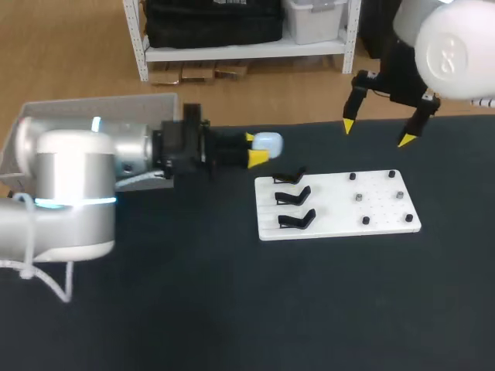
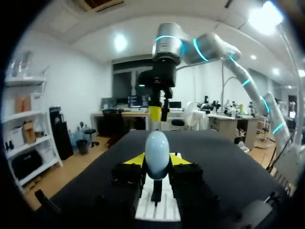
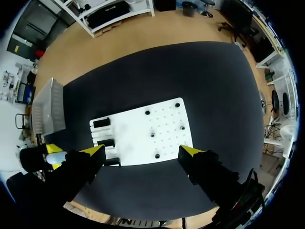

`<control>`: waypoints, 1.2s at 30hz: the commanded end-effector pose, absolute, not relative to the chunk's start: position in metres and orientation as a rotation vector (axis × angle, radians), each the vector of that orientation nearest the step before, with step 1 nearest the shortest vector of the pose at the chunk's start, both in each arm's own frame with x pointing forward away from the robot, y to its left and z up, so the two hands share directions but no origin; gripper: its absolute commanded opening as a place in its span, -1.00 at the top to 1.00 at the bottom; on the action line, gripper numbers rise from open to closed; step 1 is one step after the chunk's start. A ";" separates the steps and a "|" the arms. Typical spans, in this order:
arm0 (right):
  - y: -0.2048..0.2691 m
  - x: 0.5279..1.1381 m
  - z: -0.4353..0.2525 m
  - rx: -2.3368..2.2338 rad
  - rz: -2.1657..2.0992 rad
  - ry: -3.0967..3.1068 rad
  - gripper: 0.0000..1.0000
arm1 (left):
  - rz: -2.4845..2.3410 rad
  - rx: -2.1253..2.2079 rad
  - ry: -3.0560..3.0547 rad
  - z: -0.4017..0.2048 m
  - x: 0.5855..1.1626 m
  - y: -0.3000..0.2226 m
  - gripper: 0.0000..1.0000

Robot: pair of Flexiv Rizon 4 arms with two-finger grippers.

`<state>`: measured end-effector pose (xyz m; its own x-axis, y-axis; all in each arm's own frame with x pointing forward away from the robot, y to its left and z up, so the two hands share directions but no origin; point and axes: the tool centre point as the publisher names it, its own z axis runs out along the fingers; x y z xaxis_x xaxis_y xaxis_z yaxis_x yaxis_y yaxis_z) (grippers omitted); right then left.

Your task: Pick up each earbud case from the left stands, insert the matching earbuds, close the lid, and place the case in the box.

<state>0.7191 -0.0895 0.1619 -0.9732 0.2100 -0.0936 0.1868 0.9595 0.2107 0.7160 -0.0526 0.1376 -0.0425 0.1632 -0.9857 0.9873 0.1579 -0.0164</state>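
Observation:
My left gripper (image 1: 254, 148) is shut on a pale blue earbud case (image 1: 269, 143), lid closed, held level above the table left of the white board (image 1: 340, 224). In the left wrist view the case (image 2: 157, 152) stands between the yellow tips, with the board (image 2: 157, 210) below and ahead. Three black stands (image 1: 294, 198) on the board's left side are bare. My right gripper (image 1: 377, 133) hangs open high over the board's far right corner, holding nothing. In its own view the right gripper (image 3: 143, 151) looks straight down on the board (image 3: 143, 131).
Small dark and grey pieces (image 1: 359, 199) dot the right half of the board. A grey box (image 1: 100, 104) stands at the table's far left, partly hidden by my left arm, and the box (image 3: 47, 107) also shows in the right wrist view.

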 end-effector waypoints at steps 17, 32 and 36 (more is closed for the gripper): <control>-0.089 0.715 0.162 0.311 0.294 2.959 -1.00 | -0.622 0.726 1.854 0.123 0.808 0.148 1.00; -0.089 0.715 0.162 0.311 0.294 2.959 -1.00 | -0.453 0.594 2.038 0.102 0.842 0.207 0.08; -0.089 0.715 0.162 0.311 0.294 2.959 -1.00 | -0.405 0.602 2.016 0.114 0.846 0.211 -1.00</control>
